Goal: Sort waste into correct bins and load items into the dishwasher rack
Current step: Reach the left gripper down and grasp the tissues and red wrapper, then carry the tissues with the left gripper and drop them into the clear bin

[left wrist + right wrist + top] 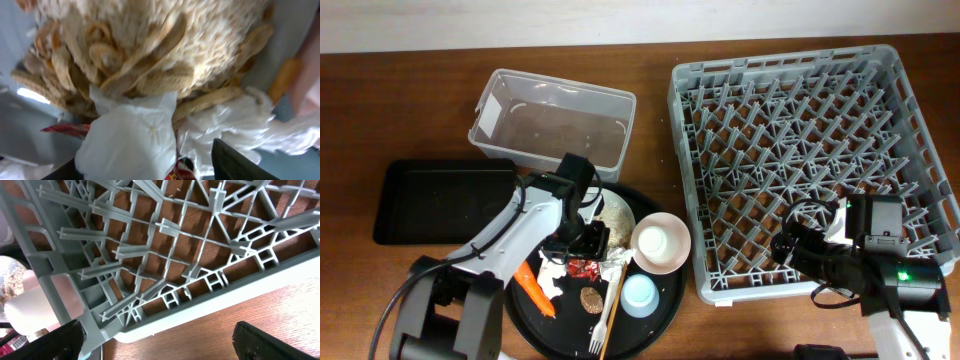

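Your left gripper (583,240) sits low over the round black tray (665,305) at 7 o'clock. Its fingers are spread either side of a crumpled white tissue (130,140), probably lined up to pinch it, though blur hides contact. The clear tub (552,125) stands at 10. Your right gripper (160,340) hangs agape over the dishwasher rack (800,140) rim, 4 o'clock. Underneath is a brown wooden table (420,100), with a pale wall (620,20) behind.

A large round black tray (565,338) lies right under my left fingers (240,160) and spreads out past them on every side. The brown wooden table (210,332) runs well below my right fingers (272,342), its grain plain between them. It carries on far ahead of both pairs to a pale strip (620,20) along its back edge.
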Available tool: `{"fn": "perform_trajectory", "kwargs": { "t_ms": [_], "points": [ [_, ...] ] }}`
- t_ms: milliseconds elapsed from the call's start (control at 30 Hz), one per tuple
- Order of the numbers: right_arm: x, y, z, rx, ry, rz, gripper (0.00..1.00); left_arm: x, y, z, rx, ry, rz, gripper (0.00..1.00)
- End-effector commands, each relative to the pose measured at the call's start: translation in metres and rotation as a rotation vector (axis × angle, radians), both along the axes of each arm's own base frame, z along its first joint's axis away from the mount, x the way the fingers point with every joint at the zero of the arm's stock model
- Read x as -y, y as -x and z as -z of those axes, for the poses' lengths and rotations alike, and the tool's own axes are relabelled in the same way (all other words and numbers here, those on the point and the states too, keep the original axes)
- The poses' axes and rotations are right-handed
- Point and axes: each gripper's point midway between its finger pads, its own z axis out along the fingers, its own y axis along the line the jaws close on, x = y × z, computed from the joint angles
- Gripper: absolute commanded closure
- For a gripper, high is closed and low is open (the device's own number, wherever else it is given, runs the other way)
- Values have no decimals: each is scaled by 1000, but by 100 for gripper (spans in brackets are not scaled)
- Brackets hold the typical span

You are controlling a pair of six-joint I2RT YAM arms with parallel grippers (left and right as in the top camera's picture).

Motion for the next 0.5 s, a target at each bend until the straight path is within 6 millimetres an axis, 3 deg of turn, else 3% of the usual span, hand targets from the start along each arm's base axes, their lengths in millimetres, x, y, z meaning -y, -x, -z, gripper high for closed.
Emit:
{"fn": "perform_trajectory", "kwargs": {
  "t_ms": [0,67,200,267,400,467],
  "points": [
    [-2,-2,-1,-12,-6,-17,1,-11,0,-1,-1,-68,11,38],
    [-2,-2,3,-38,-9,-16,1,-14,2,-1,-7,-85,12,61],
    [-2,-1,4,-47,-10,-16,1,-14,0,-6,-7,-85,12,81],
    [-2,-1,5,-50,-10,-16,1,-13,-4,-13,1,-86,12,99],
    [0,0,5,-55,4,-11,1,-14,-14,-47,28,-105,13,99],
    [2,2,6,-63,13,-7,1,-18,-38,-81,132,-143,11,99]
  ]
}}
